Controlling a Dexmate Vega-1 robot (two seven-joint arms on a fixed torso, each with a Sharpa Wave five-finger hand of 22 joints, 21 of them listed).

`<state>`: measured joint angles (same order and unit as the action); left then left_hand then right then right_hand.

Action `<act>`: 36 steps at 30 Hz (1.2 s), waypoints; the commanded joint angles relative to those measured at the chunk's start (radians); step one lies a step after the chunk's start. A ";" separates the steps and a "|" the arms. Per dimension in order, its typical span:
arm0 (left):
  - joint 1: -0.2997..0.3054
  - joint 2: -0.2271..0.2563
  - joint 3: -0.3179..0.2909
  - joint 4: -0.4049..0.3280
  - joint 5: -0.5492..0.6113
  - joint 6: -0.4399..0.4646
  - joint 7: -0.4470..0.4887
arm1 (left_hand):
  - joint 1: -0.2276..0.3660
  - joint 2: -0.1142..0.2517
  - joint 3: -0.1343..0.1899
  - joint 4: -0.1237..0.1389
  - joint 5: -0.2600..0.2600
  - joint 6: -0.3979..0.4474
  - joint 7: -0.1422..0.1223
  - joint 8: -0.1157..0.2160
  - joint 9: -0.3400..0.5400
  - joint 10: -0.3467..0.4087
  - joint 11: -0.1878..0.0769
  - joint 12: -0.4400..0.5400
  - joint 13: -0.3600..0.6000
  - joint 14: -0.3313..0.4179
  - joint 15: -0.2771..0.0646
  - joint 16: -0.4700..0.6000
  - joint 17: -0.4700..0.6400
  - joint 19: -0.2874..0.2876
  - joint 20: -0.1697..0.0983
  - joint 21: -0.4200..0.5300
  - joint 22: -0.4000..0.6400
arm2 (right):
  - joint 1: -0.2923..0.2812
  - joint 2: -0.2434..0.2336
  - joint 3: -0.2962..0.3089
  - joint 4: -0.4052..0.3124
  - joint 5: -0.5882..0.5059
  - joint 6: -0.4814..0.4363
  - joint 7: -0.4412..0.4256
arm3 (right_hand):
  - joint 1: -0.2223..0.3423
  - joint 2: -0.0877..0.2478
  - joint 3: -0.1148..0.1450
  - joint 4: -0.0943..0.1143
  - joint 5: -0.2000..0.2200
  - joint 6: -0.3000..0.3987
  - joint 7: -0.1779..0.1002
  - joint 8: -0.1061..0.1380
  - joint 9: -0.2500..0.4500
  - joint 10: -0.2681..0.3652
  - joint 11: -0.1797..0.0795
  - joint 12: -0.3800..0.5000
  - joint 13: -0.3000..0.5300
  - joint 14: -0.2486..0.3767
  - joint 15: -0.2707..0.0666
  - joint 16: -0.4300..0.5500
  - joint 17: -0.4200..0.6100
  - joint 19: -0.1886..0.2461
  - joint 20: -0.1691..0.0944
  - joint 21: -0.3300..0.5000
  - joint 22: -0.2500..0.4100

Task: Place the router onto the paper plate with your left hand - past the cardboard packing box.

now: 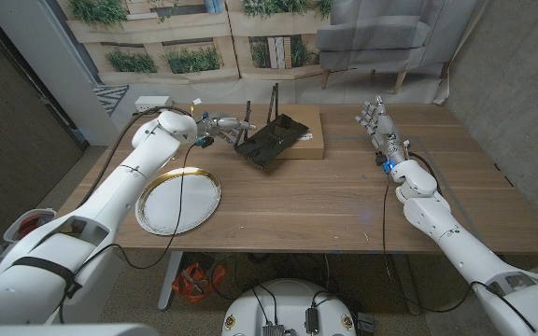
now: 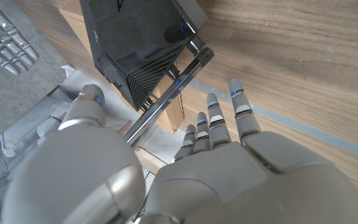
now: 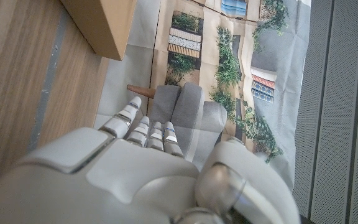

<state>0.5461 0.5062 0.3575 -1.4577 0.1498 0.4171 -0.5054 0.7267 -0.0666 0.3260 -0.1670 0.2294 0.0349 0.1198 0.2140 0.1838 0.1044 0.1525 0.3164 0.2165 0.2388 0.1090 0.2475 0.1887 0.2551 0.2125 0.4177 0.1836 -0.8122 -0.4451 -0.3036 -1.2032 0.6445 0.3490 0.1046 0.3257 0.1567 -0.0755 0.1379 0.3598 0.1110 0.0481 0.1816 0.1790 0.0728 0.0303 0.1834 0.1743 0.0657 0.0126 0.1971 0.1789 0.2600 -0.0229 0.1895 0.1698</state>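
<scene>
A wooden table stands before a printed garden backdrop and a grey sofa. On it: 1 paper plate, 1 cardboard packing box and 1 black router tilted against the box. The left hand reaches beside the router with fingers spread, holding nothing; the right hand is raised with fingers apart.

White glossy arm shells showing black joint bands; black cables running along both forearms. Left hand and right hand showing silver-grey segmented fingers, small blue marks glowing on them.
</scene>
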 commanded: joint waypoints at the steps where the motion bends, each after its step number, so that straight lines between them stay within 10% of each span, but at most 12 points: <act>1: -0.037 -0.001 0.030 0.034 0.021 0.010 -0.051 | 0.019 0.001 0.010 0.001 0.000 -0.009 0.088 -0.004 0.005 -0.002 0.006 -0.002 0.004 0.004 0.001 -0.001 0.002 0.013 0.001 -0.004 0.003 | -0.002 0.006 0.002 0.025 0.006 0.006 0.012 | -0.003 -0.005 0.004 0.003 0.006 0.006 0.001 0.006 0.004 0.010 -0.003 0.003 0.006 0.006 0.000 0.005 0.004 0.008 -0.001 0.007 0.003; 11: -0.055 -0.015 0.029 0.083 0.005 -0.009 -0.086 | 0.054 0.006 0.013 0.000 -0.006 0.008 0.088 -0.001 0.006 0.021 0.002 0.002 0.006 0.030 -0.005 0.002 0.001 0.031 -0.002 -0.004 0.003 | 0.006 0.009 0.003 0.036 0.006 0.009 0.018 | -0.004 -0.005 0.005 0.003 0.006 0.007 0.001 0.006 0.004 0.011 -0.005 0.003 0.006 0.007 -0.001 0.005 0.004 0.008 -0.001 0.007 0.003; 22: -0.063 -0.048 -0.014 0.157 -0.065 -0.031 -0.123 | 0.115 -0.002 -0.021 0.016 -0.027 0.124 0.084 0.016 0.006 0.187 -0.022 0.035 0.005 0.199 -0.061 0.029 -0.004 0.223 -0.060 0.036 0.001 | 0.006 0.007 0.003 0.034 0.003 0.006 0.015 | -0.005 -0.005 0.005 0.002 0.006 0.007 0.001 0.006 0.004 0.010 -0.005 0.003 0.006 0.007 0.000 0.004 0.004 0.009 -0.001 0.006 0.003; 36: -0.068 -0.062 -0.034 0.184 -0.097 -0.024 -0.148 | 0.117 0.009 -0.042 0.030 -0.033 0.228 0.092 0.037 0.008 0.283 -0.032 0.049 0.002 0.303 -0.082 0.055 -0.002 0.302 -0.090 0.053 0.002 | -0.007 0.001 0.007 0.013 0.002 0.006 0.004 | -0.005 -0.006 0.006 0.001 0.006 0.006 0.001 0.006 0.003 0.011 -0.005 0.002 0.006 0.007 0.000 0.004 0.004 0.009 -0.001 0.006 0.003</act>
<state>0.4841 0.4577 0.3411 -1.3030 0.0924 0.3901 -0.6241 0.8417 -0.0645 0.2862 -0.1416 0.2022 0.2451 0.1395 0.2437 0.1886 0.3694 0.1236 0.3560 0.2183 0.5179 0.0297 0.2941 0.1841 0.5359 0.1245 0.4625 0.1841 -0.8125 -0.4379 -0.3003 -1.2031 0.6489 0.3559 0.1178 0.3217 0.1528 -0.0755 0.1380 0.3599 0.1110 0.0482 0.1816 0.1790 0.0747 0.0284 0.1834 0.1743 0.0654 0.0125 0.1971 0.1788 0.2598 -0.0229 0.1895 0.1698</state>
